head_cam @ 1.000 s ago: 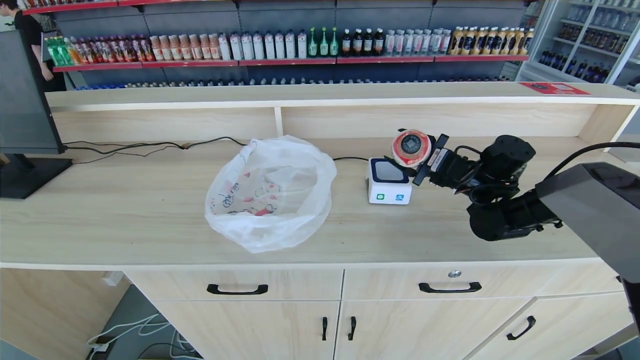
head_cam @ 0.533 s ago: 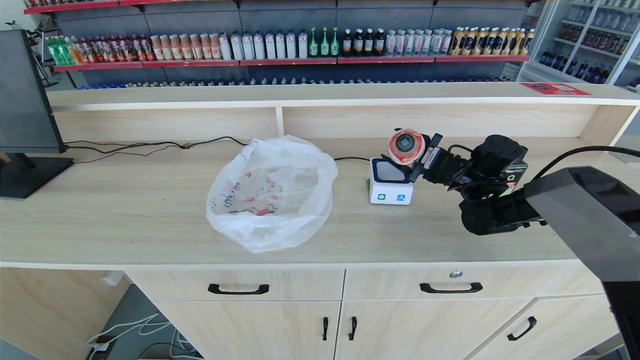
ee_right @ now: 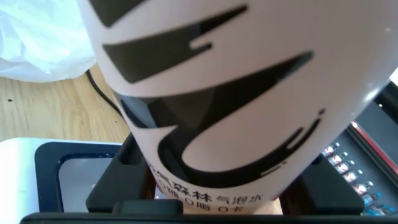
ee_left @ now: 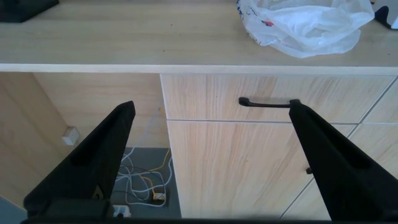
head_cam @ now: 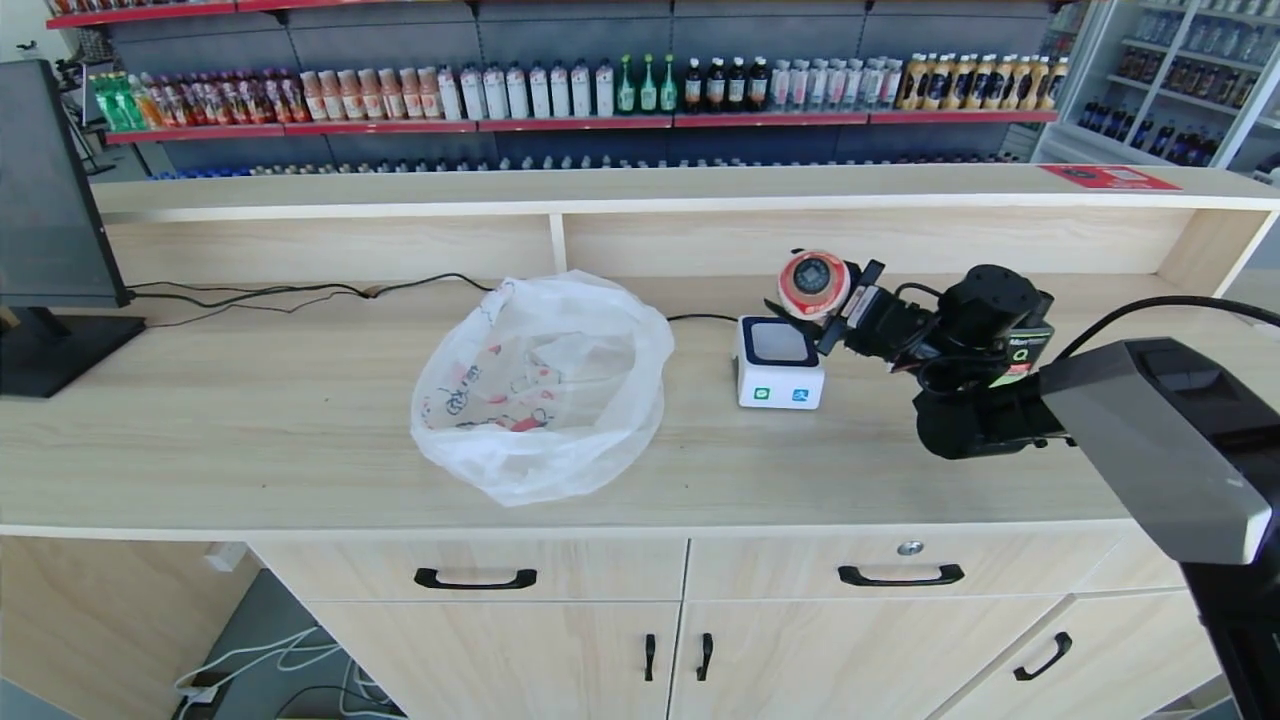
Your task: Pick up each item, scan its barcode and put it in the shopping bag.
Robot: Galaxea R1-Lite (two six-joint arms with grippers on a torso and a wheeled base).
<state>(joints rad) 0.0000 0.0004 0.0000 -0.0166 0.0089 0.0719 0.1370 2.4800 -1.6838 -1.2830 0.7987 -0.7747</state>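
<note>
Above the white scanner (head_cam: 778, 362), the right claw (head_cam: 836, 298) grips a bottle (head_cam: 812, 283) tipped sideways, its arm stretched in low over the counter (head_cam: 250, 440) from the right. Beside the scanner the shopping bag (head_cam: 545, 380) lies open, while the left claw (ee_left: 211, 112) hangs wide apart before the drawers (ee_left: 261, 93), below the counter's edge.

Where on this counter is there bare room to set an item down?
Bare counter between the monitor base and the shopping bag, and along the front edge before the scanner. Crowded: the right gripper holds a bottle above the scanner; cables run behind the bag.
</note>
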